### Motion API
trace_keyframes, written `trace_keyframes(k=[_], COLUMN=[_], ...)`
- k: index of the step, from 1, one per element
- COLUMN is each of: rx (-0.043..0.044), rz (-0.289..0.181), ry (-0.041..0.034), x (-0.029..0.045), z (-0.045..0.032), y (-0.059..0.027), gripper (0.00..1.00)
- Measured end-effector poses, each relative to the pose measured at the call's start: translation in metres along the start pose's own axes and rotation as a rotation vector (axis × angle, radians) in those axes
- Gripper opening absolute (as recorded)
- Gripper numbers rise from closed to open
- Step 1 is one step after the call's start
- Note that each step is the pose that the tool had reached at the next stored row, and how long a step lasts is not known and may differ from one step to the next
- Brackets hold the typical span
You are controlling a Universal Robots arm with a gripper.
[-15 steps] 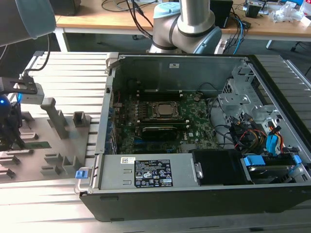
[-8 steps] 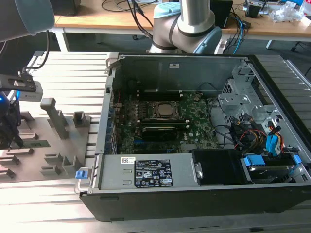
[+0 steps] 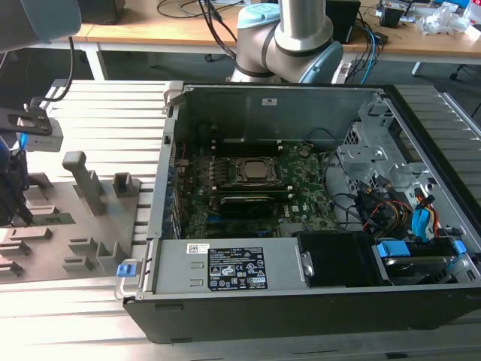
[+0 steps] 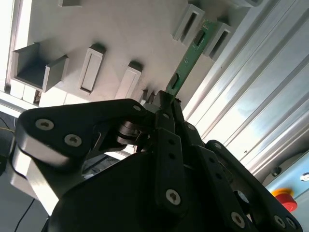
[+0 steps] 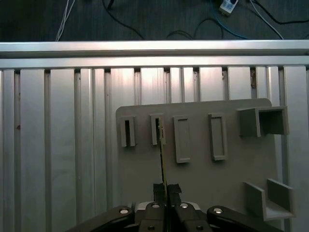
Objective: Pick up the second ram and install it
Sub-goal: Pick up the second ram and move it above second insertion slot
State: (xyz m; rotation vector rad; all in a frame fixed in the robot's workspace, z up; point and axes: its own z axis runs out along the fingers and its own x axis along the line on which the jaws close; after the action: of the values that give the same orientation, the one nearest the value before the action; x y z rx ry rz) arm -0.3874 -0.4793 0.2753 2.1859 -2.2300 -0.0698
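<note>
1 gripper (image 5: 165, 189) – jaws clamped on near end of ram (image 5: 163, 154), held edge-on. Ram runs straight ahead of tips, and its far end is in the air above the plate, clear of the slot blocks (image 5: 180, 138).
Slot blocks ×4, in a row ahead of jaws.
Open brackets (image 5: 263, 121) ×2, off to one side.
Plate (image 5: 231, 179) ×1, grey, under jaws, on ribbed alu table (image 5: 58, 145).
Past table edge: dark floor, cables (image 5: 120, 24).
PC case (image 3: 301, 271) ×1, lid off – well apart from jaws.
</note>
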Motion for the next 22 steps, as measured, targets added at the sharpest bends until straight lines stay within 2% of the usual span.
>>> trace_keyframes(k=[20,22], rx=[0.0000,-0.0001], rz=[0.000,0.000], ry=[0.0000,0.0000], x=[-0.0006,-0.0007], z=[-0.0306,-0.0357], y=[0.0013,0.0016], gripper=[0.14,0.14])
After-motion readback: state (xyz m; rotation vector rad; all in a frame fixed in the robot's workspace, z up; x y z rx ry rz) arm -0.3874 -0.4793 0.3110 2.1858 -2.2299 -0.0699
